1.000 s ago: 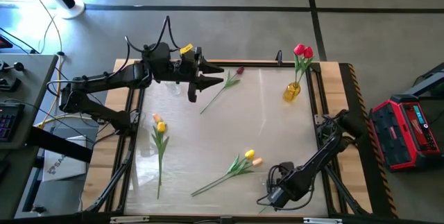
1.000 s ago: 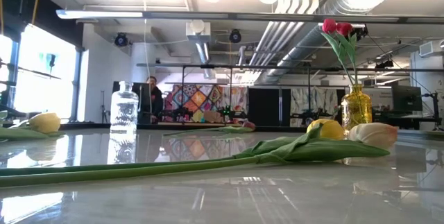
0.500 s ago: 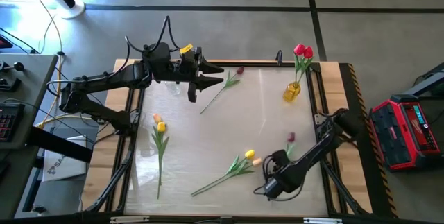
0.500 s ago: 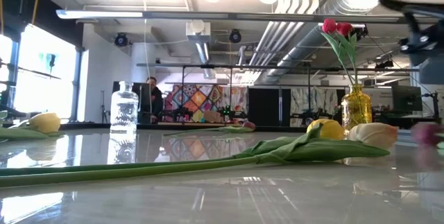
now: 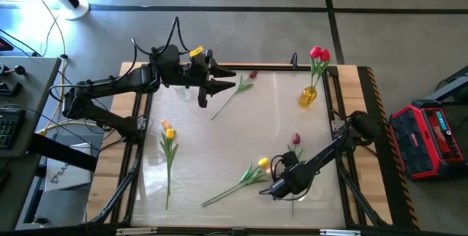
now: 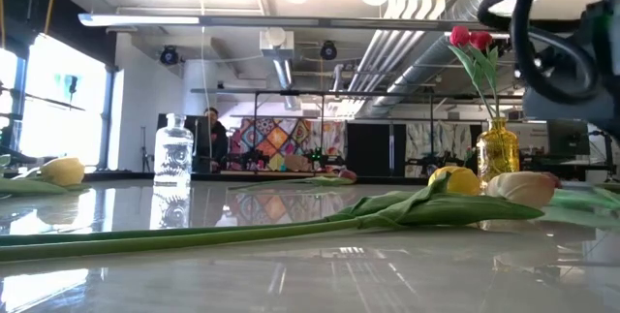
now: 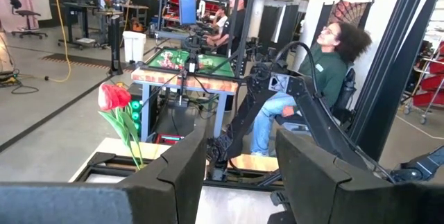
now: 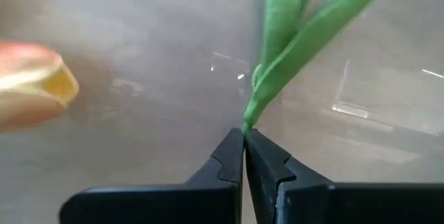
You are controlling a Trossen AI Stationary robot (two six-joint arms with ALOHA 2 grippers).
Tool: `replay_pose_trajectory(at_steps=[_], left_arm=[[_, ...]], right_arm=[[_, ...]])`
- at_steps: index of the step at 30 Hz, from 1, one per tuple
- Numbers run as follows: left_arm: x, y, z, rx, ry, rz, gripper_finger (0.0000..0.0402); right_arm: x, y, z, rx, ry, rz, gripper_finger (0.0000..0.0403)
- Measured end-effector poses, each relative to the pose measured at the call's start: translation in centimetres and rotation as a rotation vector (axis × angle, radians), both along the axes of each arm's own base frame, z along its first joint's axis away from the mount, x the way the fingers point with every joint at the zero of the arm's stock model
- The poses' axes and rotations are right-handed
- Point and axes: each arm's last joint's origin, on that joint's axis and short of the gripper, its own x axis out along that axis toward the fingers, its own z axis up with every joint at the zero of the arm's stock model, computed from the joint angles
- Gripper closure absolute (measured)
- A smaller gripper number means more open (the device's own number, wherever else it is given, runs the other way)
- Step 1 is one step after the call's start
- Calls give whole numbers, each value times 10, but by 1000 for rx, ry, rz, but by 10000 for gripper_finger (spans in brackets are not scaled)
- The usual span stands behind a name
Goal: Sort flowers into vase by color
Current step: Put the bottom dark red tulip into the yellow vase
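The surface (image 5: 219, 148) is a pale glossy sheet in a dark frame on a wooden bench, with grey floor all round. Beyond its far edge the room shows ducts, screens and a seated person (image 7: 312, 85).

A yellow glass vase (image 5: 308, 95) with red tulips (image 5: 319, 54) stands at the far right corner, and a clear glass vase (image 6: 173, 153) near the far left corner. A dark maroon tulip (image 5: 234, 93) lies at the far edge, a yellow and orange pair (image 5: 169, 152) lies at the left, and another yellow and orange pair (image 5: 245, 179) lies near the front.

The left gripper (image 5: 219, 77) hovers at the far left with its fingers apart, empty. The right gripper (image 5: 278, 187) is near the front, its jaws closed on the stem of a maroon tulip (image 5: 295, 141), just right of the front pair. The middle of the surface lies bare.
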Motion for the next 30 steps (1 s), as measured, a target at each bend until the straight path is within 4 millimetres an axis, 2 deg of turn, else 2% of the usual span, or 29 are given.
replay_pose_trajectory(at_steps=[4,8,17,21,26,30], left_arm=[[0,0,0,0,0,0,238],[0,0,0,0,0,0,238],[0,0,0,0,0,0,238],[0,0,0,0,0,-1,238],[0,0,0,0,0,0,238],[0,0,0,0,0,0,238]], right_arm=[[-8,-4,19,-41,-31,-34,402],[-22,-9,46,-98,-111,-64,402],[-51,-22,102,-206,-408,-37,403],[-59,-30,118,-292,-537,20,403],[-65,-40,135,-380,-619,160,403],[-73,-48,145,-323,-599,142,403]])
